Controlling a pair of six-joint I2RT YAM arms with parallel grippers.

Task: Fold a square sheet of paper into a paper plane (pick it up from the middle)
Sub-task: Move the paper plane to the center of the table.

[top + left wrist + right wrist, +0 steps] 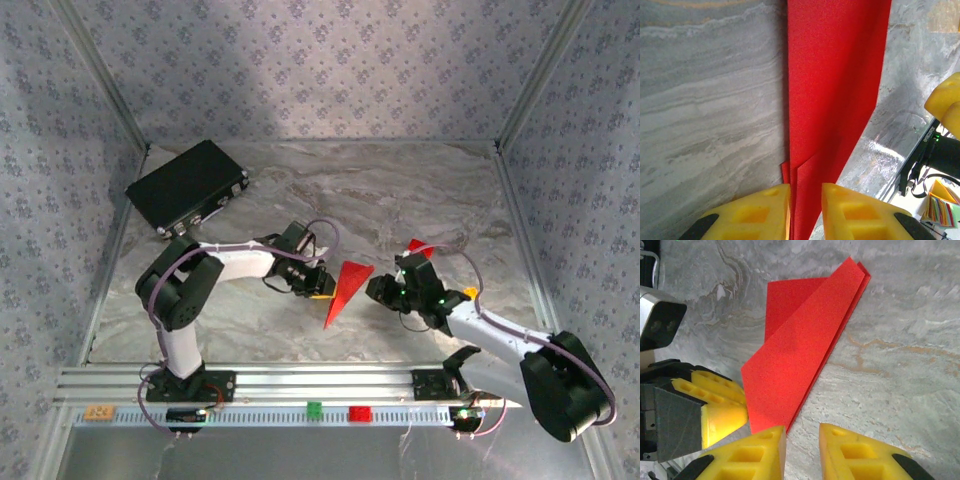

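Paper plane (346, 288) lies flat on the grey marbled table (400, 190), a long bright red triangle with its wide end pointing away from the arm bases and its sharp tip toward them. Seen from above, the left gripper (321, 290) sits just beside the plane's left edge near the wide end, and the right gripper (379, 290) is near its right side, with a strip of bare table between them. In the left wrist view the plane (835, 100) runs straight up from the left gripper (806, 210), whose yellow jaws stand a little apart with the folded end of the paper lying in the gap; overlapping layers show just ahead of them, and the pads do not look pressed onto the paper. In the right wrist view the plane (800, 355) lies slantwise, one folded flap showing behind the upper layer. The right gripper (802, 450) has its jaws apart with only table between them, and the plane's nearest corner is just beside its left finger. A black box (187, 187) lies well apart from the plane, beyond it to the left. A small red block (358, 412) and a green block (314, 409) sit on the rail (300, 382) on the near side of the plane's tip.
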